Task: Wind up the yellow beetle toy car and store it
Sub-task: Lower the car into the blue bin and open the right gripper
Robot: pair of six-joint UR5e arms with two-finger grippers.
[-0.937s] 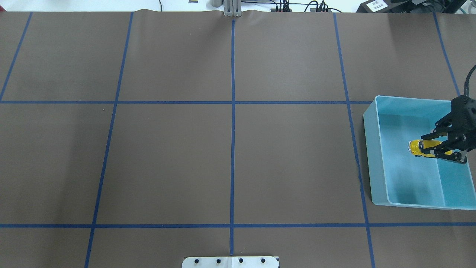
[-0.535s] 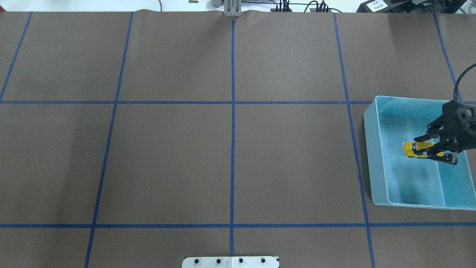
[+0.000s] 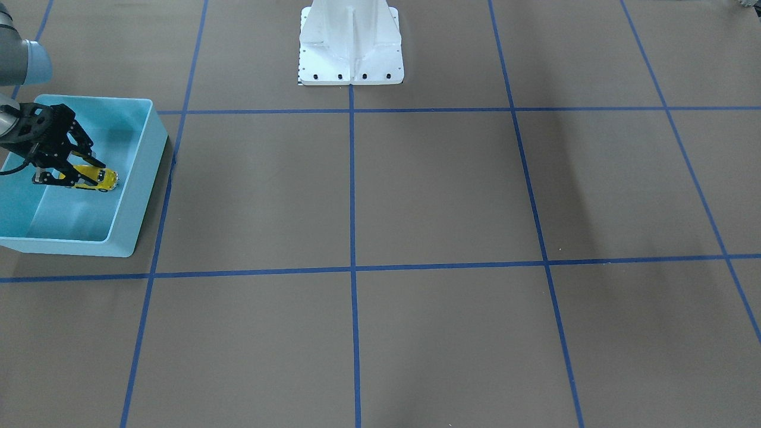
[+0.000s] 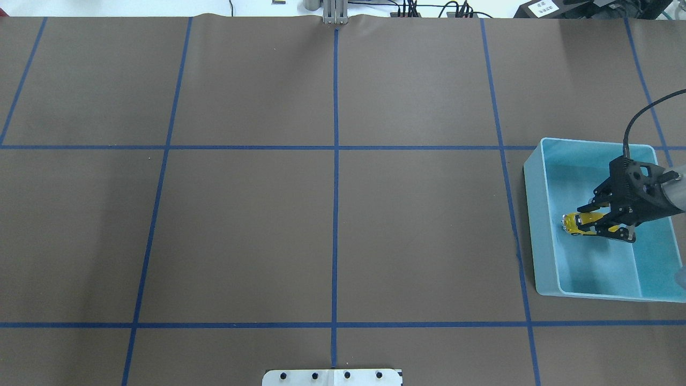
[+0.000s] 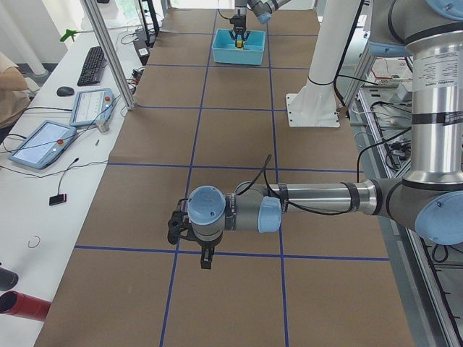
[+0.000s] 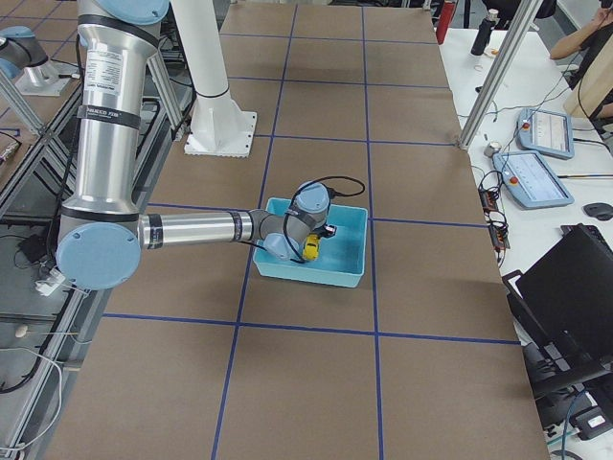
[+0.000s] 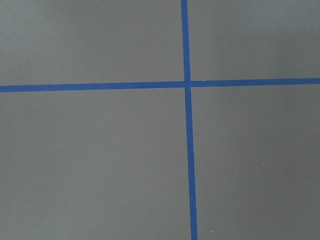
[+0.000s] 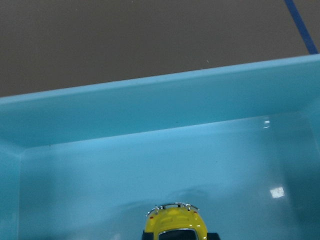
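Observation:
The yellow beetle toy car [image 4: 574,223] is inside the light blue bin [image 4: 532,214] at the table's right side. My right gripper [image 4: 588,221] is shut on the car's sides and holds it low in the bin, nose toward the bin's left wall. The front-facing view shows the car [image 3: 98,176], the gripper [image 3: 76,173] and the bin [image 3: 150,148]. The right wrist view shows the car's nose [image 8: 175,223] before the bin's wall [image 8: 160,105]. My left gripper [image 5: 189,240] shows only in the exterior left view, over bare table; I cannot tell whether it is open.
The brown table cover [image 4: 332,225] carries a grid of blue tape lines [image 4: 335,161]. The white robot base [image 3: 351,44] stands at the table's near edge. The left wrist view shows only a tape crossing [image 7: 187,83].
My right gripper has moved left in the overhead view with the car in it, toward the bin's left wall. It has stayed shut on the car.

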